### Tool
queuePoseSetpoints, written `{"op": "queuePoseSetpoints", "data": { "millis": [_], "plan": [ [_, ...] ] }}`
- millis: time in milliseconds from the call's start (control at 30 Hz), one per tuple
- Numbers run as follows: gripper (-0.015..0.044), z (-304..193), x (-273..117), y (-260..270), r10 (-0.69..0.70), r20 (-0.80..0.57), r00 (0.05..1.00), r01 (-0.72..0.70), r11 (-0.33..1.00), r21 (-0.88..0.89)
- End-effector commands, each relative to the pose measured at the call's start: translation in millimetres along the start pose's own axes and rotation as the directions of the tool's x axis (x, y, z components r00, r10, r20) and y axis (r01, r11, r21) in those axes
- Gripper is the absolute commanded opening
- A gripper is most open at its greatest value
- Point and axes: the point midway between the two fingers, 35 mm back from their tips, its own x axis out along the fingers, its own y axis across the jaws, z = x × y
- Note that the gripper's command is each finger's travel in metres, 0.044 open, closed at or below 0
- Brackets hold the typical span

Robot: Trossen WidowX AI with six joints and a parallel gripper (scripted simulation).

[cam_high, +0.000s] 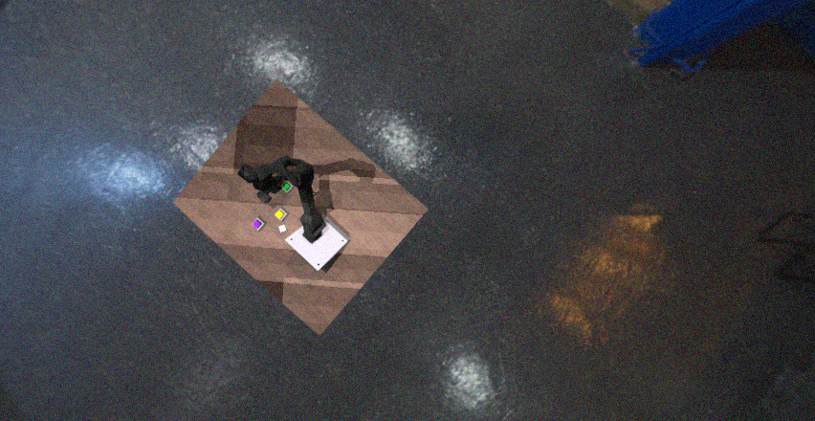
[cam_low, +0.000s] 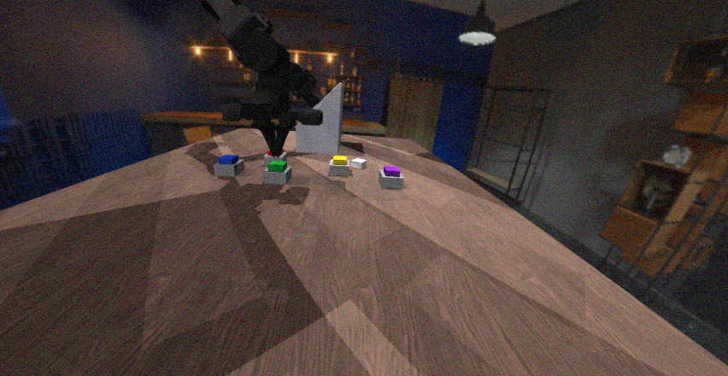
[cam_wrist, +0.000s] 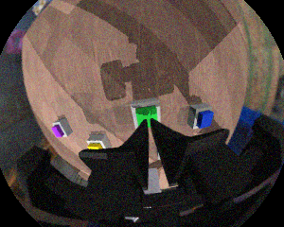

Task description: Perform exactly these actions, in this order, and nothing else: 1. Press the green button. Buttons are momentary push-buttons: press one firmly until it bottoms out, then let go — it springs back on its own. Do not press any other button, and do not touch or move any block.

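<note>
The green button [cam_high: 286,187] [cam_low: 277,166] [cam_wrist: 146,115] sits on its grey base near the middle of the wooden table [cam_low: 356,271]. My gripper [cam_low: 275,152] [cam_wrist: 148,121] is shut and empty, with its fingertips together pointing down. In the wrist view the tips end at the near edge of the green button. In the exterior view they hang just above and behind it. I cannot tell whether they touch it. The red button is mostly hidden behind the fingers.
A blue button [cam_low: 228,160] [cam_wrist: 205,117] stands left of the green one, and a yellow button [cam_high: 279,213] [cam_low: 339,160] [cam_wrist: 95,146] and a purple button [cam_high: 256,223] [cam_low: 390,170] [cam_wrist: 58,130] to its right. A small white block [cam_high: 282,228] [cam_low: 358,162] lies beside the yellow button. The arm's white base plate [cam_high: 319,250] [cam_low: 320,128] is behind them.
</note>
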Motion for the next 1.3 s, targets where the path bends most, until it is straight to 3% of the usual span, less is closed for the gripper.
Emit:
{"op": "queuePoseSetpoints", "data": {
  "millis": [0, 333, 1267],
  "plan": [
    [0.002, -4.0, 9.6, 0.9, -0.006, -0.011, 1.0, 0.006, 1.0, -0.013],
    [0.002, -4.7, 23.2, 0.5, -0.007, -0.011, 1.0, 0.007, 1.0, -0.014],
    [0.002, -2.4, 11.8, 0.7, -0.004, -0.006, 1.0, 0.004, 1.0, -0.007]
  ]
}}
